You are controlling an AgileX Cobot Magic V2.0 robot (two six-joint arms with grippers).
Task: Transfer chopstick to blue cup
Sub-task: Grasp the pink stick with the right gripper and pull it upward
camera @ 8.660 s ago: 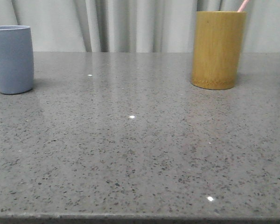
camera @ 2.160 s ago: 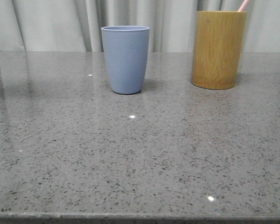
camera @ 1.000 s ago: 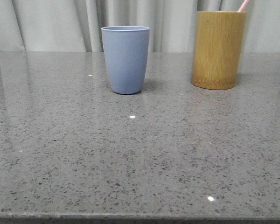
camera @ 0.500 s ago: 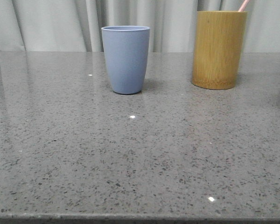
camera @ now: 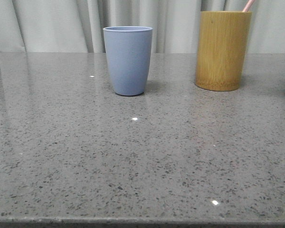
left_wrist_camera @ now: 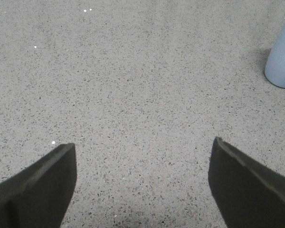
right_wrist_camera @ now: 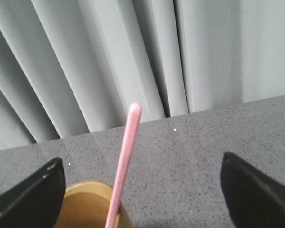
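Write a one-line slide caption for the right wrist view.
Open right gripper poised above the bamboo cup, the pink chopstick leaning out of it between the spread fingers.

Chopstick (right_wrist_camera: 124, 166): thin pale pink stick, leaning inside the bamboo cup (camera: 222, 50).
Blue cup (camera: 128, 60): matte grey-blue tumbler, upright, empty-looking, mid-table.

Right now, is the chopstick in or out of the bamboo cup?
In. The chopstick leans out of the bamboo cup, untouched.
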